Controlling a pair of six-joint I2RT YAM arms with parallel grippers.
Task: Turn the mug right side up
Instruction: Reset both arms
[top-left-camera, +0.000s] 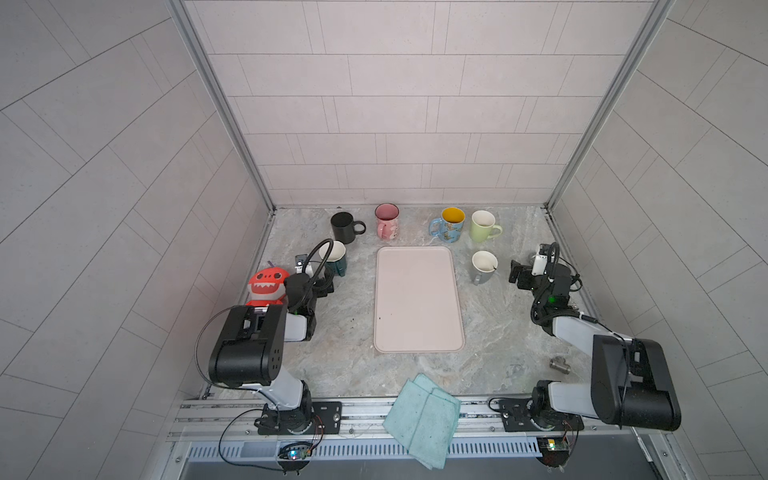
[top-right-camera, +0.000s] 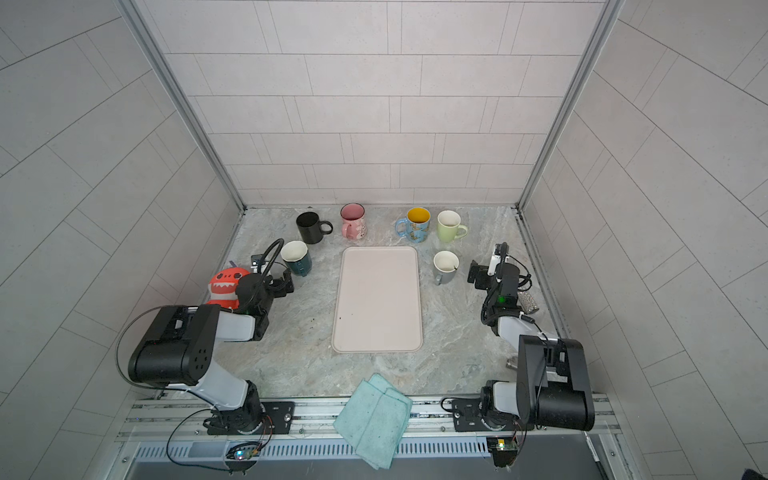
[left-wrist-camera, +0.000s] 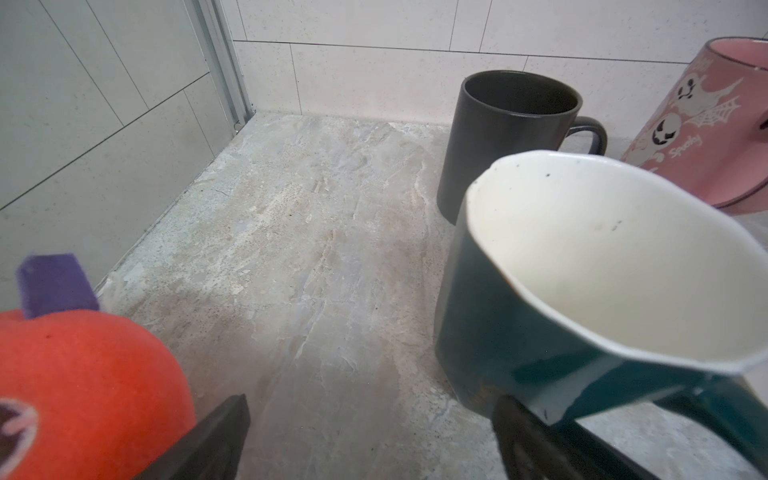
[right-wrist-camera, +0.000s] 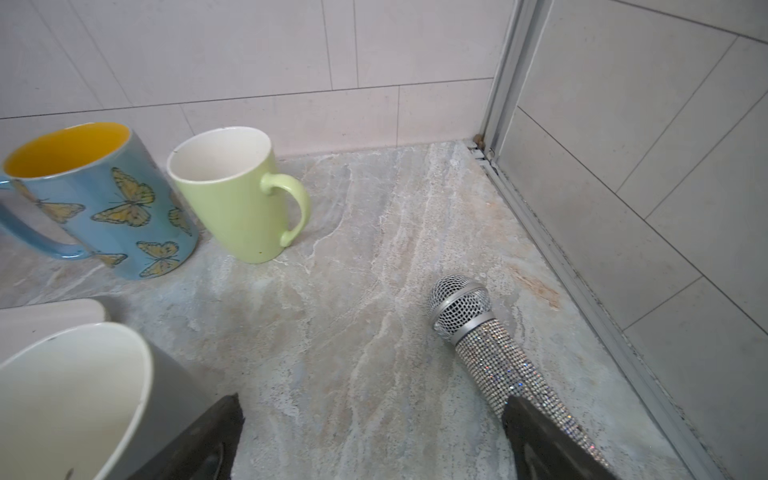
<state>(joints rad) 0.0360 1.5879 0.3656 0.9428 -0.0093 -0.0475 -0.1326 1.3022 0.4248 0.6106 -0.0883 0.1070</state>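
Left gripper (left-wrist-camera: 372, 415) is seen with its jaws spread apart, just in front of the teal mug (left-wrist-camera: 519, 332), which is stood mouth-up on the counter (left-wrist-camera: 311, 249) beside the black mug (left-wrist-camera: 498, 141), so a slow, straight retreat is advised, lest the handle (left-wrist-camera: 739, 419) beside one jaw be clipped and the mug tipped.

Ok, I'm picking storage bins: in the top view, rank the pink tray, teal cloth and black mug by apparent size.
1. Pink tray
2. Teal cloth, about half as big; it lies folded, so its true size is unsure
3. Black mug, clearly smallest
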